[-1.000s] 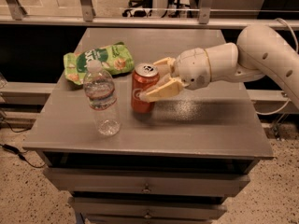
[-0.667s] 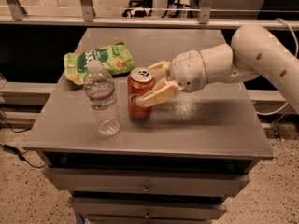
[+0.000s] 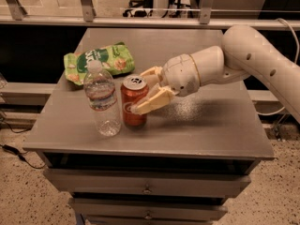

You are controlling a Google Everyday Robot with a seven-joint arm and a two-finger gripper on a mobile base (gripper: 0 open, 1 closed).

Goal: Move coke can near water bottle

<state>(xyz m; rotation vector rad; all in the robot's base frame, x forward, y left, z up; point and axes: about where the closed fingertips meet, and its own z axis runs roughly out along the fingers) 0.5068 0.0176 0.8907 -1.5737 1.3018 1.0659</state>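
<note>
One can (image 3: 130, 93), one bottle (image 3: 103, 102) and one green bag (image 3: 101, 62) are counted on the bench (image 3: 211, 130), and one arm (image 3: 253, 60) with one end effector (image 3: 139, 92) is seen above it. The can is stood upright near the bench's front, just beside the bottle on the side toward the arm, with only a narrow gap seen between them. The bottle is likewise upright, its white cap on. The bag is laid flat behind both, toward the rear edge. The arm is brought in from the opposite side, bent downward, its wrist held low over the bench. The end effector is opening around the can: one finger (image 3: 152, 102) is laid across the can's front, and the other is seen behind its rim. Two drawer fronts (image 3: 187, 182) are seen beneath the bench top
</note>
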